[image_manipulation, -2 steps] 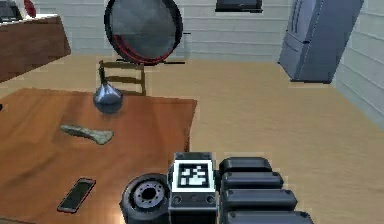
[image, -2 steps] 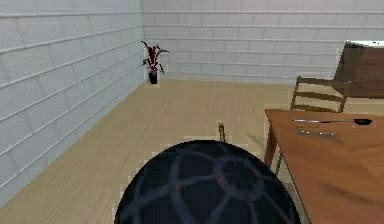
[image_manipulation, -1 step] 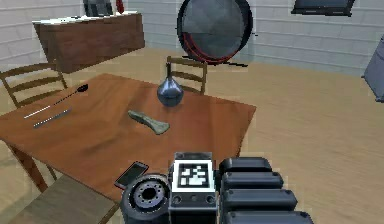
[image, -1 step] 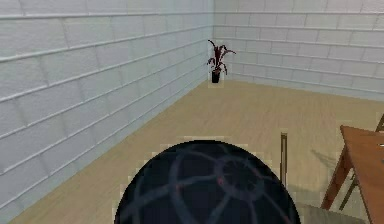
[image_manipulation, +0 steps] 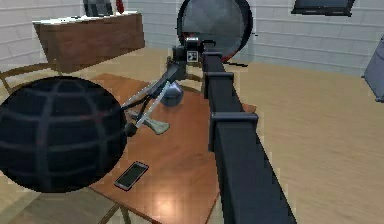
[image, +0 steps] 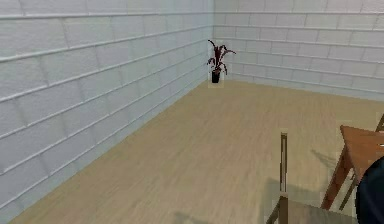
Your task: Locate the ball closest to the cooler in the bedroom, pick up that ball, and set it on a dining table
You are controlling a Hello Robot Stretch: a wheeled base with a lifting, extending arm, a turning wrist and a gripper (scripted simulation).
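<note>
Brown wooden table (image_manipulation: 182,155) lies under the arm (image_manipulation: 228,135), and over it the gripper (image_manipulation: 140,118) reaches toward the arm side view's left. Whether it holds anything cannot be told, nor how its fingers stand. Close to the gripper's far end, at the table's left side, sits a large dark ball (image_manipulation: 60,135) with thin grid lines. A small bluish round thing (image_manipulation: 172,97) lies beside the gripper, and a phone (image_manipulation: 130,176) nearer the table's edge. Farther out stand a chair (image_manipulation: 20,75) and a wooden counter (image_manipulation: 90,40). Ahead, a potted plant (image: 216,62) stands in the corner.
</note>
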